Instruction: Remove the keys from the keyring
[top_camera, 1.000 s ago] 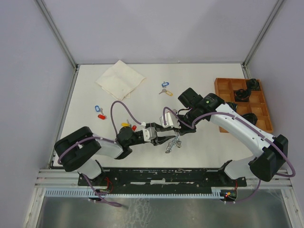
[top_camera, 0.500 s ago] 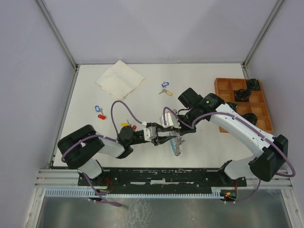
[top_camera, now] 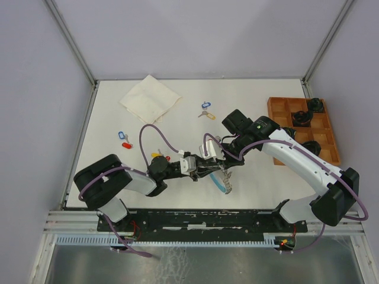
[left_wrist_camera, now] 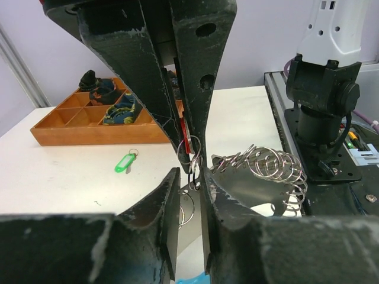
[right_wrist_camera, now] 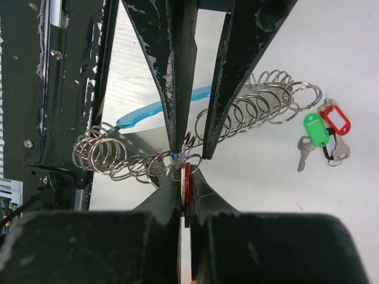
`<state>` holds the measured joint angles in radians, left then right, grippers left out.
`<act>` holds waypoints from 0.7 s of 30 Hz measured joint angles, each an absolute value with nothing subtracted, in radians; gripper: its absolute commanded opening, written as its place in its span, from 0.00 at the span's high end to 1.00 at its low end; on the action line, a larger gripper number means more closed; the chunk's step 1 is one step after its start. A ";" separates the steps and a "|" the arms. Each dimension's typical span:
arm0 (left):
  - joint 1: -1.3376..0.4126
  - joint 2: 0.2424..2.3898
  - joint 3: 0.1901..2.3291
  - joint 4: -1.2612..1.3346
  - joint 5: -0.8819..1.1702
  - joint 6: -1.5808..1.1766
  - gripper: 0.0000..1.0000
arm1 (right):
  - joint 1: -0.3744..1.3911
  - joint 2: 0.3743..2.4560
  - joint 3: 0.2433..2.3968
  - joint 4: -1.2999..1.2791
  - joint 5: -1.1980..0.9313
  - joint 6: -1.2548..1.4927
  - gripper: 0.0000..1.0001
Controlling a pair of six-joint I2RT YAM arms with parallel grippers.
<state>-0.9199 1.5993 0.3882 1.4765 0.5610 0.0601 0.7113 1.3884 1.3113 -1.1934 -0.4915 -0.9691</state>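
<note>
Keyring [right_wrist_camera: 260, 102] is hanging between the two grippers near the middle of the table's [top_camera: 260, 106] near edge. Its thin silver loops are trailing out to both sides, and its light-blue band [right_wrist_camera: 155, 110] is curving off toward that edge.

Right gripper [right_wrist_camera: 185, 177] is clamping a red tag [left_wrist_camera: 187, 141] edge-on between its fingertips. Left gripper [left_wrist_camera: 189, 177] is facing it nose to nose, jaws standing a narrow gap apart. A small split ring [left_wrist_camera: 194, 165] is sitting in that gap; I cannot tell whether it is being pinched.

A green-tagged key [right_wrist_camera: 314, 133] is lying free on the table beside the work.

Handling, as a judgement:
- The whole bunch is looking light and limp, so it is likely sagging and swinging wherever it is not being held.
- The wire is looking thin, hard and slick, and is offering the pads poor purchase.
- The flat plastic tag is giving the surest hold on a key.
- On the ring side, the grip is best placed right beside the loop carrying that key, so the slack is not absorbing the pull.
- The split ring is probably springy and resisting a straight tug.
</note>
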 measured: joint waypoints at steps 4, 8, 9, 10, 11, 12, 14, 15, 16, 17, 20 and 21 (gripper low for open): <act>-0.916 1.602 0.388 1.477 0.562 0.059 0.85 | 0.711 1.388 1.311 -1.193 -0.492 -0.969 0.99; -0.913 1.602 0.388 1.480 0.562 0.056 0.97 | 0.711 1.388 1.311 -1.193 -0.492 -0.970 0.99; -0.911 1.602 0.387 1.480 0.563 0.056 0.97 | 0.711 1.388 1.311 -1.193 -0.492 -0.969 0.99; -0.910 1.602 0.387 1.482 0.564 0.056 0.97 | 0.711 1.388 1.311 -1.193 -0.491 -0.970 0.99; -0.909 1.602 0.386 1.483 0.565 0.056 0.97 | 0.711 1.387 1.311 -1.193 -0.491 -0.969 0.99; -0.909 1.602 0.385 1.484 0.566 0.056 0.97 | 0.710 1.386 1.311 -1.193 -0.490 -0.969 0.99; -0.908 1.601 0.384 1.489 0.569 0.055 0.97 | 0.710 1.383 1.311 -1.193 -0.487 -0.970 0.99; -0.905 1.599 0.380 1.493 0.570 0.052 0.97 | 0.707 1.382 1.311 -1.193 -0.485 -0.970 0.99; -0.902 1.595 0.376 1.497 0.570 0.049 0.97 | 0.705 1.379 1.311 -1.193 -0.484 -0.970 0.99; -0.898 1.590 0.371 1.502 0.570 0.041 0.97 | 0.702 1.374 1.310 -1.192 -0.484 -0.970 0.99; -0.892 1.574 0.356 1.528 0.563 0.015 0.97 | 0.684 1.348 1.295 -1.182 -0.477 -0.973 0.99; -0.892 1.569 0.353 1.531 0.558 0.007 0.97 | 0.679 1.340 1.288 -1.179 -0.475 -0.974 0.99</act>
<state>-0.8921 1.5688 0.3531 1.5307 0.5579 0.0074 0.6788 1.3399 1.2884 -1.1786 -0.4747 -0.9737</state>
